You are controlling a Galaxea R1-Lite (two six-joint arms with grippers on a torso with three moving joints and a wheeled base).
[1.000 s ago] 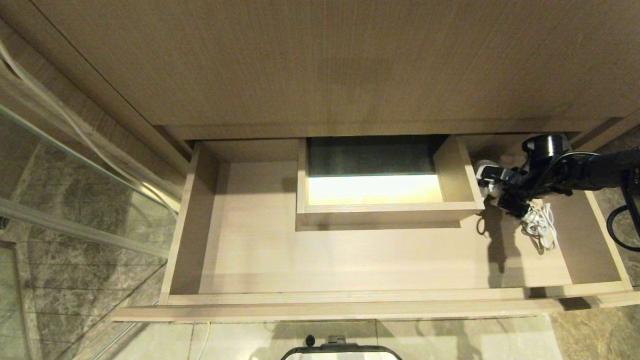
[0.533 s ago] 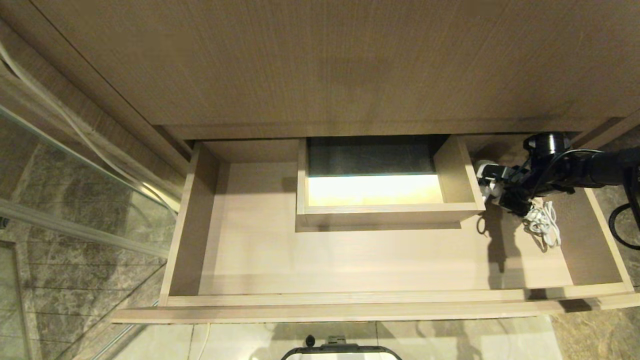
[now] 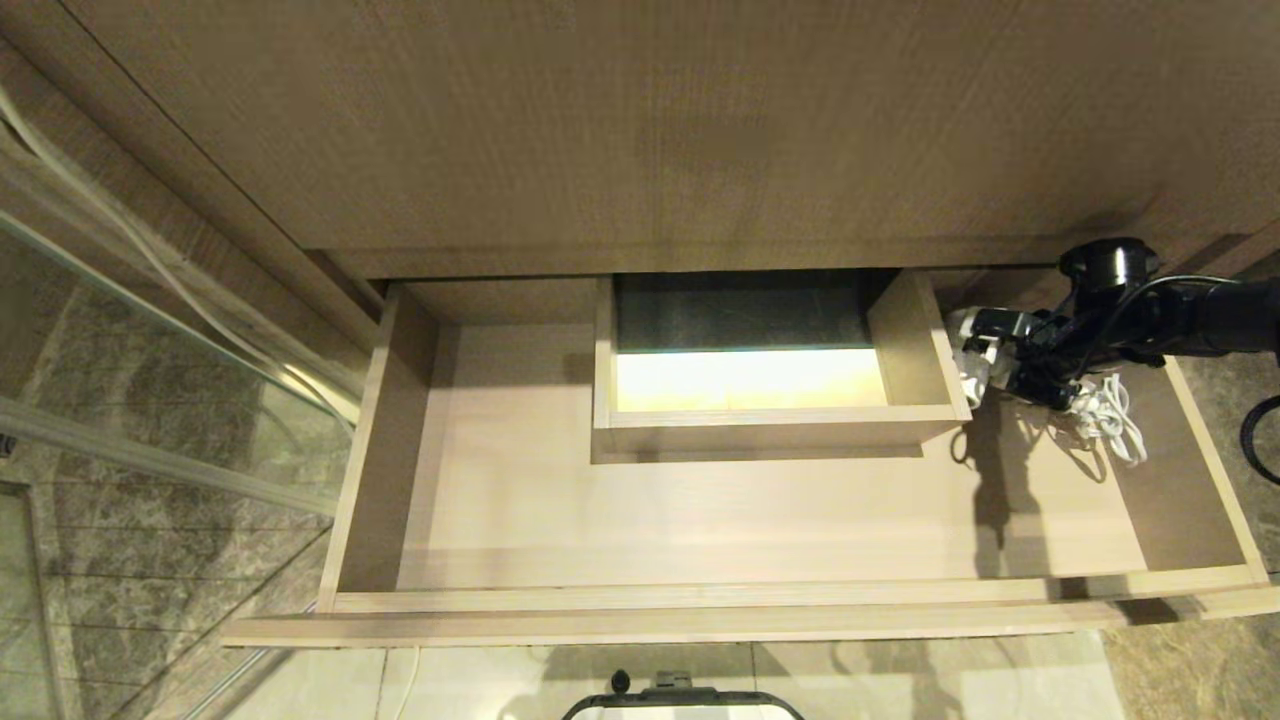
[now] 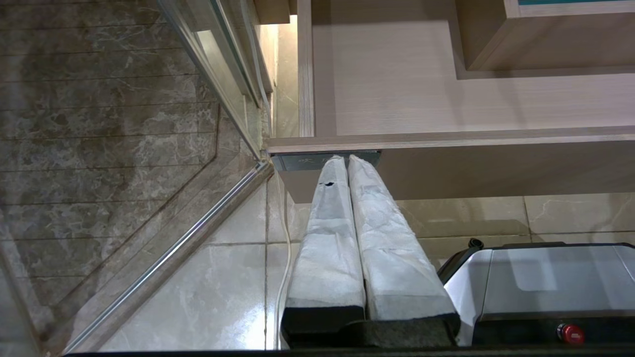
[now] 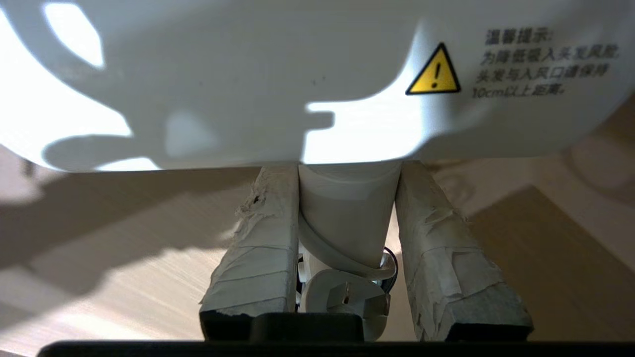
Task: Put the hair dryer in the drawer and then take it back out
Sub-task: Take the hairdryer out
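Observation:
The wide wood-grain drawer [image 3: 700, 600] stands pulled open. In its back right corner, beside the boxed cutout, my right gripper [image 3: 1003, 372] reaches in from the right. It is shut on the handle of the white hair dryer [image 3: 972, 352]. In the right wrist view both taped fingers [image 5: 258, 233] press the handle, and the dryer's white body [image 5: 317, 74] fills the space past them over my right gripper [image 5: 347, 171]. The bundled white cord [image 3: 1108, 420] hangs behind the gripper over the drawer floor. My left gripper [image 4: 346, 158] is shut and parked below the drawer's front [image 4: 446, 136].
A rectangular boxed cutout [image 3: 770, 415] takes up the drawer's back centre. The taller wood panel [image 3: 640, 130] overhangs the drawer's back. A glass partition with a metal rail [image 3: 150, 400] stands at the left. My base [image 4: 545, 277] sits on the tiled floor in front.
My right gripper has closed in on the dryer's handle and shifted slightly toward the drawer's back. The cord bundle has come along with it. The left arm has not moved.

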